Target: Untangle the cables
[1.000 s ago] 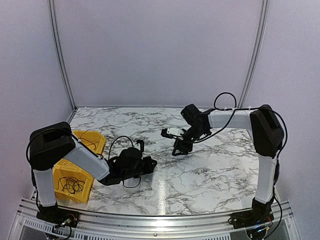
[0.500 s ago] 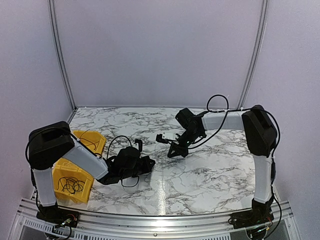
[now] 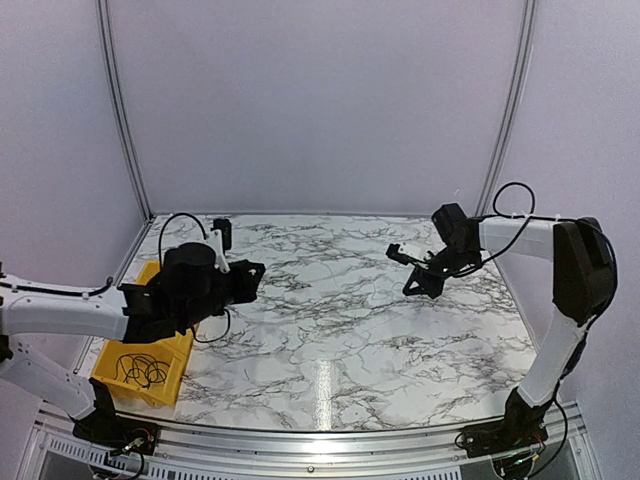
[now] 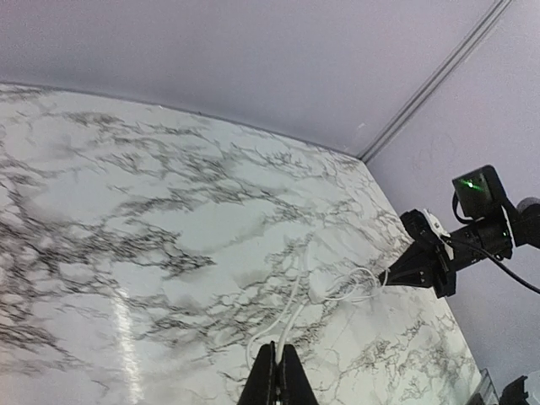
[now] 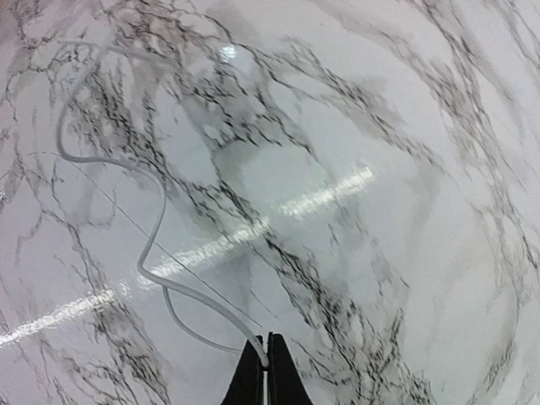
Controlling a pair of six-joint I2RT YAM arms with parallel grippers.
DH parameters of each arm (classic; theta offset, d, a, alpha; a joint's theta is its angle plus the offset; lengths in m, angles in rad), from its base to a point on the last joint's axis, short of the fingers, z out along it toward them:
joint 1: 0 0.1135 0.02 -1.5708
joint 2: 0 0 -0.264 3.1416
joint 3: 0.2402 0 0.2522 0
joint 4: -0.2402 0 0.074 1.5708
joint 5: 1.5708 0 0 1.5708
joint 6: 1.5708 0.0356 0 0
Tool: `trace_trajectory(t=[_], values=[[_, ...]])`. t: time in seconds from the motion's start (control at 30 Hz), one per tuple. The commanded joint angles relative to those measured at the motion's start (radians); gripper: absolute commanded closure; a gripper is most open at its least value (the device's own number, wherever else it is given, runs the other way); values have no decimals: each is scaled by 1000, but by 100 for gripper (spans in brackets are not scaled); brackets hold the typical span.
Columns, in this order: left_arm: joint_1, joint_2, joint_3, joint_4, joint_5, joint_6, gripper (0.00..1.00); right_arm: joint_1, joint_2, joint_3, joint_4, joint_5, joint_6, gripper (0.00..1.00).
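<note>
A thin white cable (image 4: 297,291) runs between my two grippers above the marble table (image 3: 330,340). In the left wrist view my left gripper (image 4: 277,350) is shut on one stretch of it. The cable rises from the jaws, loops (image 4: 359,283) and leads to my right gripper (image 4: 395,275). In the right wrist view my right gripper (image 5: 267,344) is shut on the same cable (image 5: 156,240), which snakes off to the left. From above, the left gripper (image 3: 256,270) hangs over the table's left and the right gripper (image 3: 411,289) over its right. The cable barely shows against the marble there.
A yellow bin (image 3: 176,362) at the near left holds a bundle of thin black cables (image 3: 140,370). A second yellow bin (image 3: 150,272) behind it is mostly hidden by my left arm. Purple walls close in the table at the back and both sides.
Both arms have pulled apart: the left gripper rose and swung left toward the bins, the right gripper swung right, away from the table's middle.
</note>
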Motion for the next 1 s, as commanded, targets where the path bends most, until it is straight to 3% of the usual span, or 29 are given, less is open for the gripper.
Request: trace_trajectory(t=[0.0, 0.17, 0.33, 0.77, 0.97], values=[[64, -214, 20, -361, -197, 140, 100, -131, -30, -44, -23, 64, 11, 100], [120, -431, 47, -541, -296, 196, 100, -215, -13, -54, -2, 105, 41, 100], [133, -552, 99, -639, -397, 250, 100, -225, 35, -45, 31, 148, 96, 100], [136, -705, 277, -770, -632, 452, 100, -234, 132, -26, 69, 215, 161, 100], [135, -724, 319, -810, -604, 480, 100, -181, 92, 18, -5, 71, 165, 100]])
